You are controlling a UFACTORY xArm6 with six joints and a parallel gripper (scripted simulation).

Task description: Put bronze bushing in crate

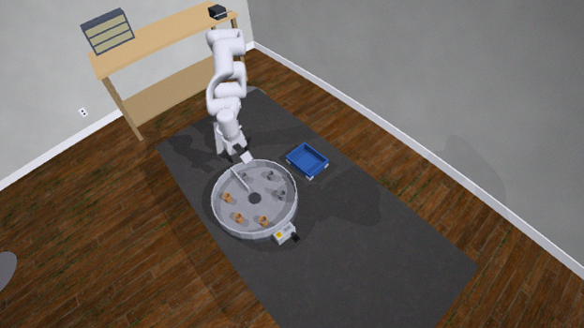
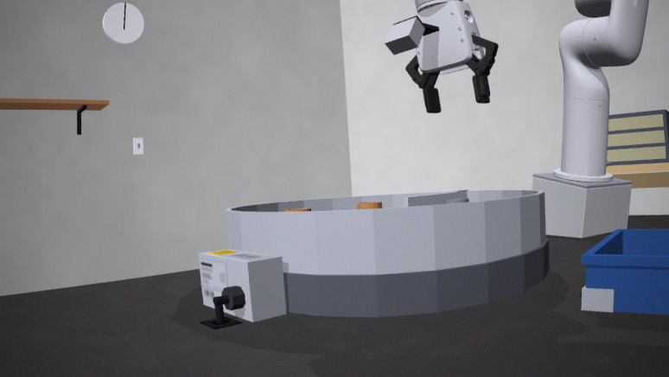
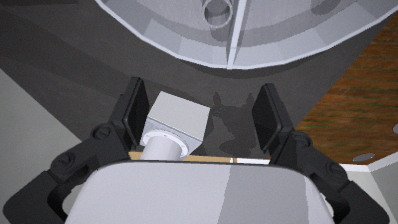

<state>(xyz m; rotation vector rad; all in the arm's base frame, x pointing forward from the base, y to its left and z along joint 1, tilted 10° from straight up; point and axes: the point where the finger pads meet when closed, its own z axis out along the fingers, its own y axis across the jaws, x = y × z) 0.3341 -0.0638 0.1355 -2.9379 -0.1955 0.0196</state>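
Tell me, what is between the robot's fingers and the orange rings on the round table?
In the top view, the gripper hangs above the turning table's far rim. Between it and the bronze bushings stands a grey divider bar.

- The white arm [image 2: 585, 93] goes straight up from its base, folds over at the top and comes back down to the wrist.
- The gripper [image 2: 456, 96] hangs up high, pointing pretty much straight down.
- Both black fingers are spread all the way apart, nothing between them.
- A small grey camera block [image 2: 403, 36] sticks out of the wrist's side, just above the fingers.
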